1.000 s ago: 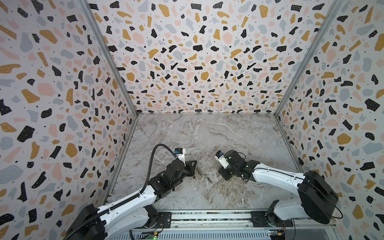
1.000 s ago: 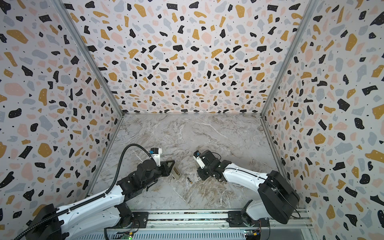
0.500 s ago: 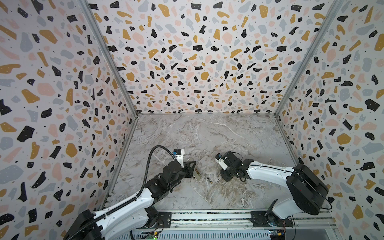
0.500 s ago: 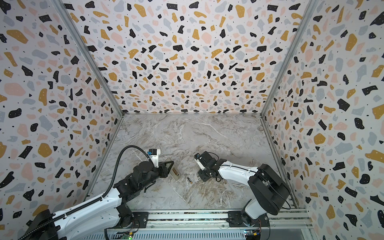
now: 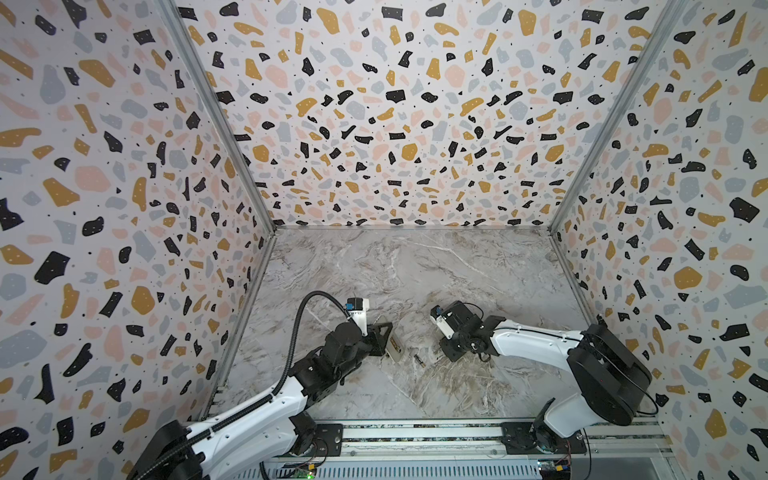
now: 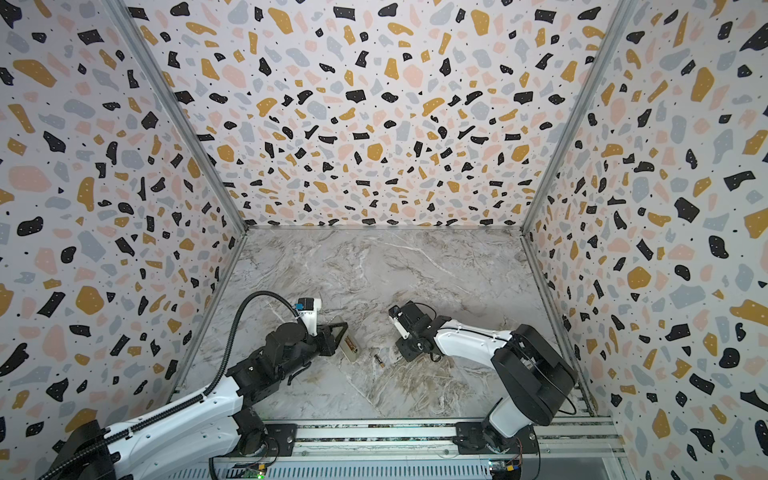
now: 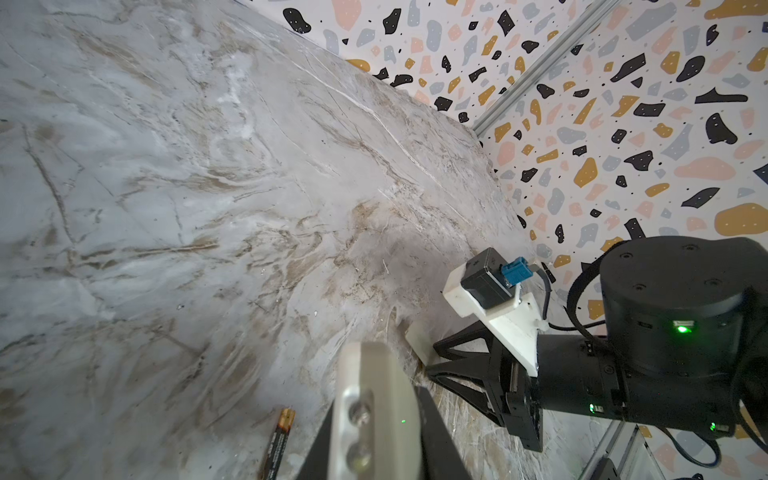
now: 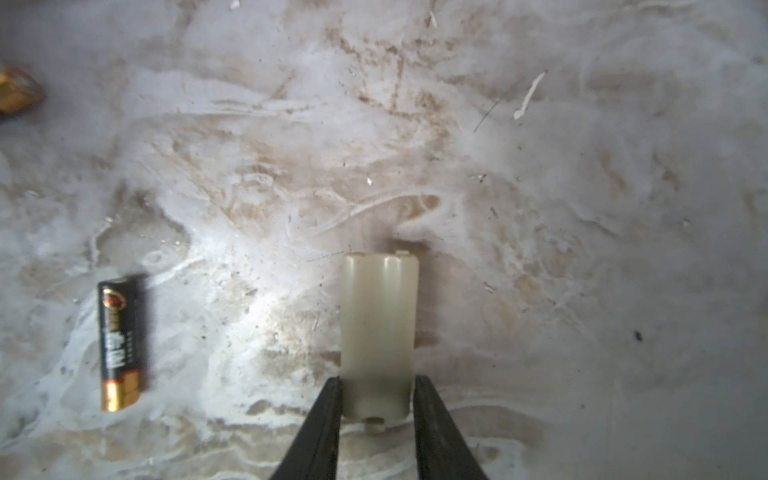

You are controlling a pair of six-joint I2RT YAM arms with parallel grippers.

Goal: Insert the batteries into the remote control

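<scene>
My left gripper [image 7: 376, 397] was pressed together on the remote control [image 7: 374, 370], pinching it at one end. One battery [image 5: 419, 359] lay loose on the marble table [image 5: 415, 270], just beside the remote control, between it and my right gripper [image 8: 378, 380]. The fingers [image 8: 320, 428] of that gripper stood on both sides of the pale battery cover [image 8: 378, 316], which lay flat, farther from the remote control than the battery. I could not tell if they really gripped it.

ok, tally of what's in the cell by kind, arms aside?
remote: 1
batteries: 2, one lying loose, one apparently seated in the remote
cover piece: 1
total: 4
</scene>
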